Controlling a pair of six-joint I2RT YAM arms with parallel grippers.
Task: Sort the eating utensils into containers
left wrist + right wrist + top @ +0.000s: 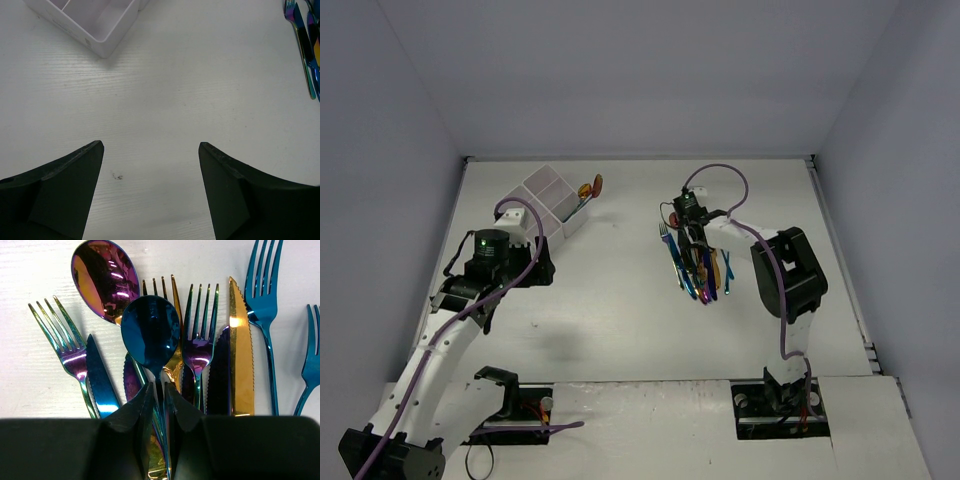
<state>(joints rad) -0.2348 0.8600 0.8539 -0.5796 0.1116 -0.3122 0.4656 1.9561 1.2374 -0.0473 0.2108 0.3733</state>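
- white left arm [440,350]: reaches forward from base, black wrist showing green light
- left tool [150,146]: black fingers spread wide, nothing between, hovering over white tabletop [165,75]
- right arm [785,270]: elbow raised, forearm angled back-left, wrist pitched down
- right tool [159,390]: black fingers nearly together, pinching neck of dark-blue shiny metal spoon [150,332]

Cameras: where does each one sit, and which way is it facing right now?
Top external: above and behind the bases, looking down on the table; left arm and right arm show, plus the white divided box and utensil pile.
Left wrist: on the left arm, facing bare table past its open left fingers.
Right wrist: low over the pile, right fingers closed on the blue spoon by its handle.
Shared: left wrist also catches the box corner and the pile's edge.
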